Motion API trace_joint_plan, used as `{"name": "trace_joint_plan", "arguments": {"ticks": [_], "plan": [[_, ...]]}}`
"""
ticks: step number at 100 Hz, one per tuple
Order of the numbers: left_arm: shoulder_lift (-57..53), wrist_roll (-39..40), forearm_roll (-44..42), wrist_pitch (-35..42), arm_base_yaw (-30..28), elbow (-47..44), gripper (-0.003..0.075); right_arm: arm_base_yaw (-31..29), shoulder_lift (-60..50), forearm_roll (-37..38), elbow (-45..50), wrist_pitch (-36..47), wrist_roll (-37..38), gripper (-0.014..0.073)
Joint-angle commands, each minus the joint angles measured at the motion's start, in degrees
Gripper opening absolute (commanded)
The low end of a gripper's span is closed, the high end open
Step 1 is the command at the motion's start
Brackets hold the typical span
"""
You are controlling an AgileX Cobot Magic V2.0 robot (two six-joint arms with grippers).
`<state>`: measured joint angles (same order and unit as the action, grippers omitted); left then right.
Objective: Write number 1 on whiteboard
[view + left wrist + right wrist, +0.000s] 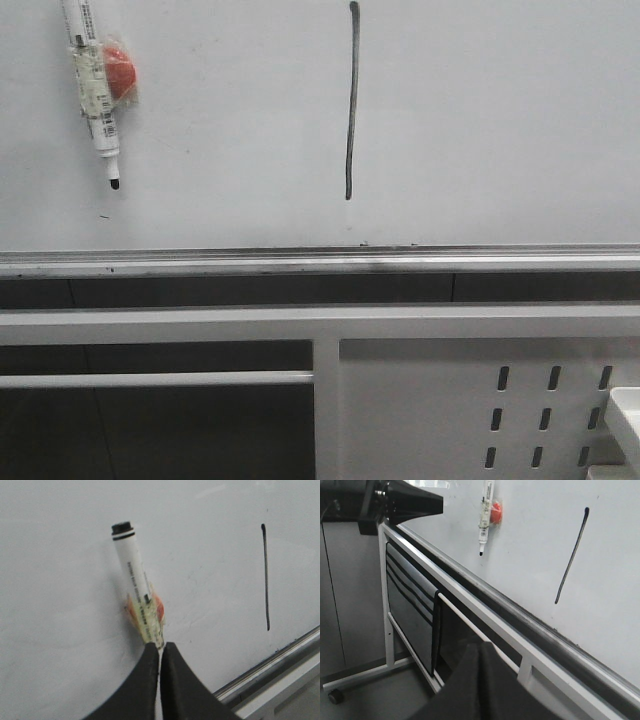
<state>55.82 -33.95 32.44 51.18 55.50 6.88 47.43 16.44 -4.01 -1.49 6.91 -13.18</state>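
The whiteboard (pixel 500 120) fills the upper front view, with a metal rail (pixel 320 262) along its lower edge. The number 1 (pixel 351 100) is a thin black near-vertical stroke at its top middle; it also shows in the left wrist view (pixel 265 575) and the right wrist view (pixel 571 555). A white marker pen (pixel 97 90) with a red magnet (pixel 120 70) hangs on the board at the top left, tip down. My left gripper (pixel 160 647) is shut in front of the pen's lower end; in the right wrist view its tip (pixel 440 505) stands apart from the pen (pixel 484 515). My right gripper (pixel 482 647) is shut and empty, low before the stand.
A white frame bar (pixel 320 322) runs under the rail, above a white perforated metal panel (pixel 540 410) at the lower right. A white object (pixel 625 410) sits at the right edge. The board's stand has a caster (pixel 335 696) on the floor.
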Motion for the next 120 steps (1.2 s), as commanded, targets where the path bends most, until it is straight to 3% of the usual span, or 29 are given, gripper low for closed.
{"name": "trace_joint_plan", "arguments": {"ticks": [1,11,23,37,47,66,82,104,115,120], "plan": [[-2.27,-4.23,0.95,-1.21,0.40,4.72,-0.0020,-0.10,0.36,0.02,-0.04,6.00,-0.15,-0.0069],[-5.71,-15.08,12.22,-10.89,0.40,10.13,-0.0020,-0.10,0.36,0.02,1.28,5.79,-0.15,-0.0069],[-11.74,-38.77,32.66,-21.09,0.40,16.32,-0.0020,-0.10,0.36,0.02,2.40,5.51,-0.15,-0.0069],[-21.51,-64.12,61.39,-17.39,0.40,19.87,-0.0020,-0.10,0.36,0.02,2.56,4.69,-0.15,-0.0069],[-30.18,-80.32,73.86,-9.86,0.40,20.37,-0.0020,-0.10,0.36,0.02,2.56,4.69,-0.15,-0.0069],[-44.52,-77.57,74.73,5.45,0.40,19.87,-0.0020,-0.10,0.36,0.02,2.56,4.69,-0.15,-0.0069],[-52.37,-77.38,74.63,27.06,0.40,19.98,-0.0020,-0.10,0.36,0.02,2.56,4.69,-0.15,-0.0069],[-56.90,-90.25,67.74,26.23,-0.13,20.40,-0.0020,-0.10,0.36,0.02,2.56,4.69,-0.15,-0.0069],[-56.90,-88.20,67.60,23.52,-0.29,20.78,-0.0020,-0.10,0.36,0.02,2.56,4.69,-0.15,-0.0069],[-57.41,-86.62,68.00,18.21,-0.45,20.78,-0.0020,-0.10,0.36,0.02,2.56,4.69,-0.15,-0.0069]]}}
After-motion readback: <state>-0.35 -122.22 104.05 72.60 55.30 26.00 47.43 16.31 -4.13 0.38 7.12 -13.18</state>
